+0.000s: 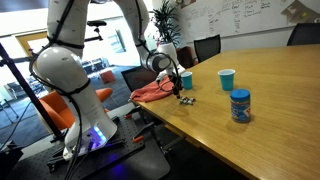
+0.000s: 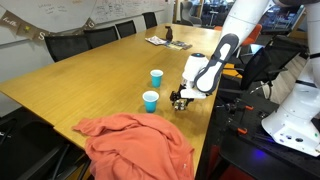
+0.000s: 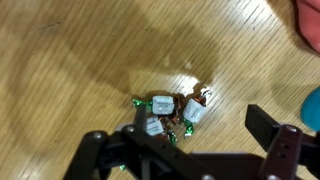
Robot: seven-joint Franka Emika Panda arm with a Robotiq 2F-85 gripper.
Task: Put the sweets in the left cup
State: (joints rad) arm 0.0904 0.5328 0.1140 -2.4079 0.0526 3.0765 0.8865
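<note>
The pincer (image 3: pixel 182 140) hangs spread wide over the cluster of small wrapped sweets (image 3: pixel 170 115), dark with green and pale wrappers, lying on the light wooden counter (image 3: pixel 80 60). The darker plain blue tapered cup (image 1: pixel 186 79) stands near them, beside a crumpled orange cloth (image 1: pixel 152 93).

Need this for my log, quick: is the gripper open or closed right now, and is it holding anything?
Gripper: open, holding nothing; the sweets lie ungrasped by its spread jaws.

Wooden table (image 2: pixel 70 75), whiteboard (image 1: pixel 240 18), office chairs (image 2: pixel 85 40)
</note>
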